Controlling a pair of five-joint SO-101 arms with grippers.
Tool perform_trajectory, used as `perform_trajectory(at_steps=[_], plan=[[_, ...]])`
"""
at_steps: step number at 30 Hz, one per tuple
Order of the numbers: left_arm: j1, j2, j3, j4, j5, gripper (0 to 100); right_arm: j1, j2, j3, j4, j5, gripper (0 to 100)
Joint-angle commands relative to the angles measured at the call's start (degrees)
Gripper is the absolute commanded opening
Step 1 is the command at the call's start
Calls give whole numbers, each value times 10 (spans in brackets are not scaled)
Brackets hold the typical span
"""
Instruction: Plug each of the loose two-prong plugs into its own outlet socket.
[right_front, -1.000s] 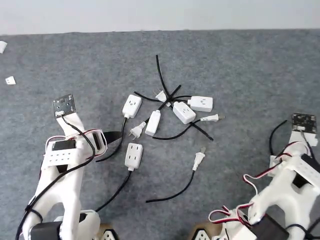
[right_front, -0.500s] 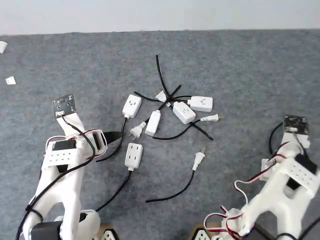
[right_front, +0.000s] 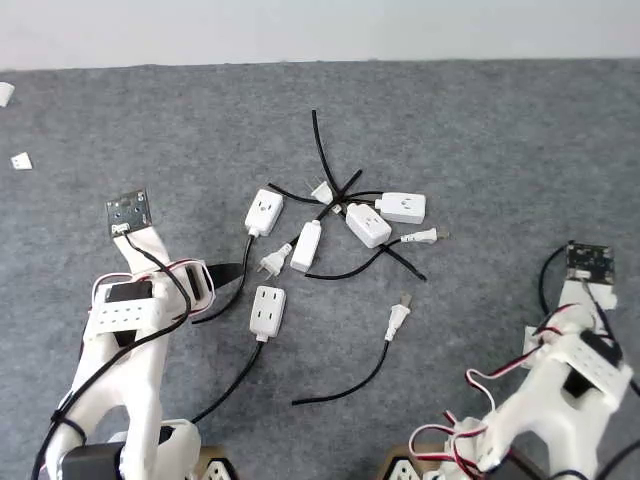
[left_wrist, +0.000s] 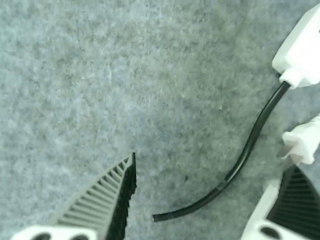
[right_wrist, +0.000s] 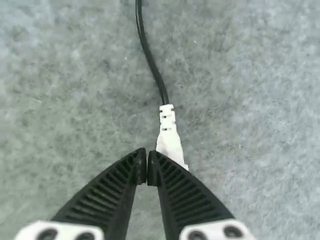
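My left hand (left_wrist: 212, 165): jaws apart, low over the surface (right_front: 480, 130), straddling the loose cord end (left_wrist: 156, 217) of a socket (right_front: 263, 212) at its 1 o'clock in the high view. My right hand (right_wrist: 146, 170): jaws together, empty, tips just beside a two-prong plug (right_wrist: 167, 137); probably lining up a grasp.

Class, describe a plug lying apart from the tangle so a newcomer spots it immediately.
Find the tangle of white sockets and black cords on the grey carpet. Nearer the arms lies a white plug, prongs toward the tangle. Unlike the plugs in the tangle, it lies alone.
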Motion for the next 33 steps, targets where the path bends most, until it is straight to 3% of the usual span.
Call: perform_trajectory(at_steps=[1,9,23,28,33], plan=[[-4,-3,-5,-12,-7,415,33,-21,7,-48,21,8],[-3,-3,-5,-12,-7,415,72,-21,10,-73,41,8],[-3,-3,-5,-12,-7,415,19,-26,5,-109,39,11],[-3,-3,-5,-12,-7,415,15,-21,-4,-107,38,151],[-3,-3,-5,-14,-7,415,14,-20,-33,-67,51,135]])
